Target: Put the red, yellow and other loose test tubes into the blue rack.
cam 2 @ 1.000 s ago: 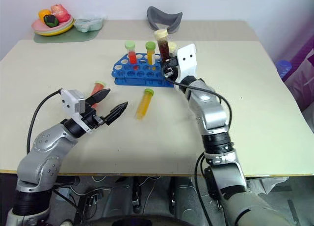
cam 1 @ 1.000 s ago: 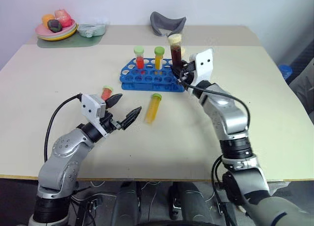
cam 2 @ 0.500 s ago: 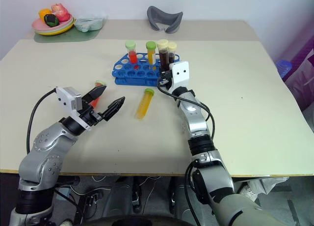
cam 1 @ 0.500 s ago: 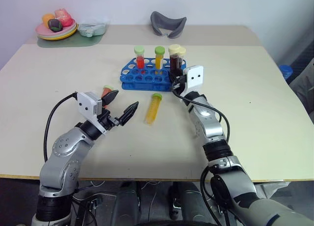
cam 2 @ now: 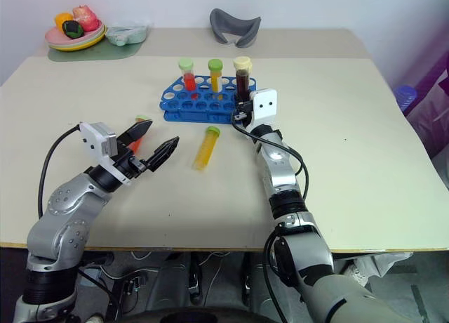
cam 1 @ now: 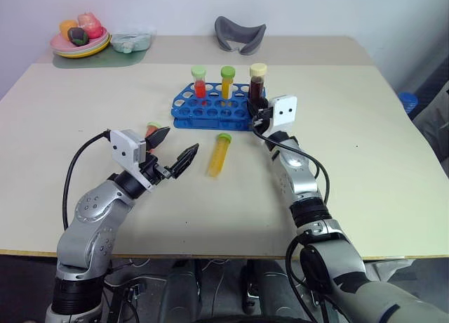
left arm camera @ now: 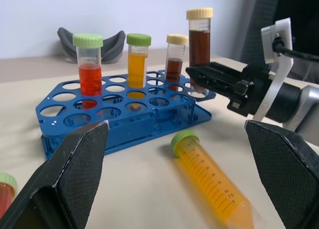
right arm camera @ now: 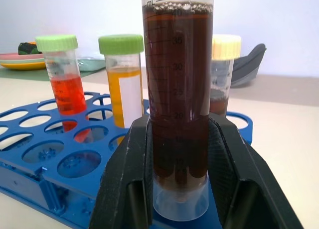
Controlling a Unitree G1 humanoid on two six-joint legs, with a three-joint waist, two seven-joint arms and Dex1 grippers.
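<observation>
Red tube (cam 1: 150, 131) on the worktop (cam 1: 379, 168) is mostly hidden behind the left tool (cam 1: 175, 152); just its green cap and a bit of red show. In the left wrist view it is cut off at the frame edge.

In the head views the dark brown tube (right arm camera: 178, 97) and the second brown tube (right arm camera: 223, 74) behind it overlap, so they read as one cap there. Whether the held tube's tip sits in a rack hole, cannot tell.

Writing: "ml" and graduations 35, 30, 25, 20 on the held tube; numbered graduations on the lying yellow tube (cam 1: 219, 154), too blurred to read fully.

Count: six tubes. Four upright at the blue rack (cam 1: 210, 112): one red (cam 1: 199, 82), one yellow-orange (cam 1: 227, 83), two dark brown. Two loose on the worktop: yellow just in front of the rack, red near the left tool.

Left tool spread wide, holding nothing, above the worktop. Right tool (cam 1: 258, 116) clamped on the dark brown tube, upright at the rack's right end.
</observation>
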